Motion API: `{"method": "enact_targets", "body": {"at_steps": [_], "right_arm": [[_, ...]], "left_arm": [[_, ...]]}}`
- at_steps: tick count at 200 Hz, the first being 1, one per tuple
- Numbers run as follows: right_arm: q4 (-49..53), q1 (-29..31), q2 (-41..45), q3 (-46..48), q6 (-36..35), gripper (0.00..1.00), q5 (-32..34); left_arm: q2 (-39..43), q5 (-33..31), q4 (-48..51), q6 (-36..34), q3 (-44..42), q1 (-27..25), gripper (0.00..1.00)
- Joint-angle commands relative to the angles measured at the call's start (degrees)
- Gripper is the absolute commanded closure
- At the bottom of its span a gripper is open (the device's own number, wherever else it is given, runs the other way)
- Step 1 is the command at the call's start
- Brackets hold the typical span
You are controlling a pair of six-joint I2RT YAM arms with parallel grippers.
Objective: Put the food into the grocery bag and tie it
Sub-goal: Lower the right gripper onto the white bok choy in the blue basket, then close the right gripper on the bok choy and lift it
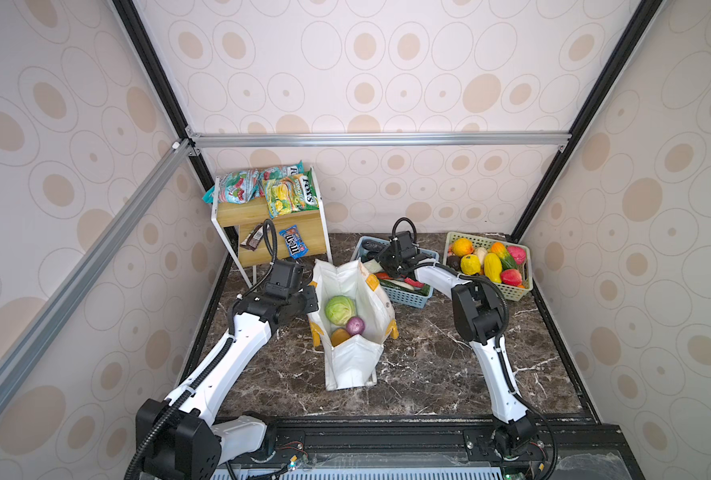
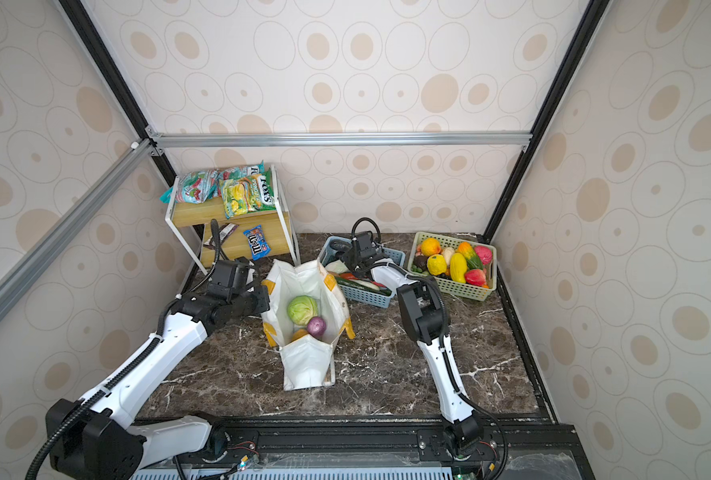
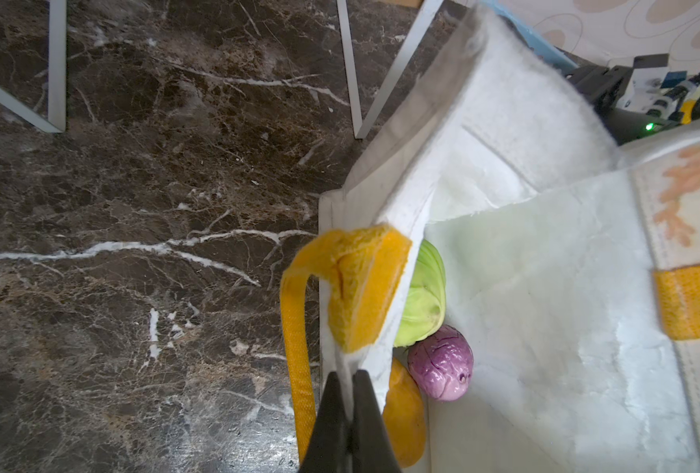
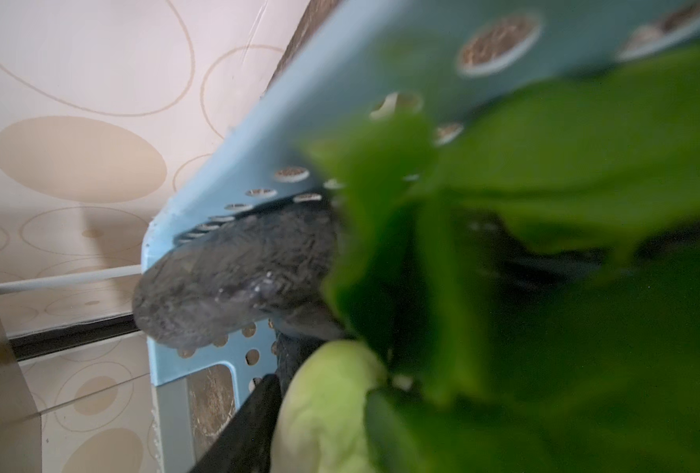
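The white grocery bag [image 1: 353,361] [image 2: 303,365] stands open mid-table. Inside it lie a green cabbage [image 1: 340,309] [image 3: 426,295], a purple round vegetable [image 1: 355,326] [image 3: 442,364] and an orange piece [image 3: 405,413]. My left gripper [image 1: 312,297] [image 3: 346,379] is shut on the bag's rim just below a yellow tab [image 3: 360,286]. My right gripper [image 1: 382,266] [image 4: 340,413] is down in the blue basket [image 1: 407,297] [image 4: 299,135]. One black finger [image 4: 254,417] rests against the pale stalk of a leafy green vegetable [image 4: 323,409]; leaves hide the other finger. The M&M's packet [image 1: 293,242] lies on the shelf.
A green basket [image 1: 511,291] of yellow and red fruits stands at the back right. A wooden shelf [image 1: 270,216] with snack bags stands at the back left, its white legs near the bag. A dark rough vegetable [image 4: 233,278] leans over the blue basket's rim.
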State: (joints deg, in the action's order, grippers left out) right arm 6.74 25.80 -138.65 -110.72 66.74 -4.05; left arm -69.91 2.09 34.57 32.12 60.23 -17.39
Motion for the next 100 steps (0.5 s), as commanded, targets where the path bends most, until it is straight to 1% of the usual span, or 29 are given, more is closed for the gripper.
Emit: {"method": "enact_targets", "body": {"at_steps": [1,100], "right_arm": [[-0.9,0.0,4.2,3.4,0.9,0.48,2.0],[-3.7,-0.9,11.7,9.9,-1.2,0.49,4.3]], "left_arm": [[1.6,-0.2,0.1,0.0,-0.2,0.5,1.0],[4.5,-1.8,0.2,0.7,-0.5,0.4,1.0]]}}
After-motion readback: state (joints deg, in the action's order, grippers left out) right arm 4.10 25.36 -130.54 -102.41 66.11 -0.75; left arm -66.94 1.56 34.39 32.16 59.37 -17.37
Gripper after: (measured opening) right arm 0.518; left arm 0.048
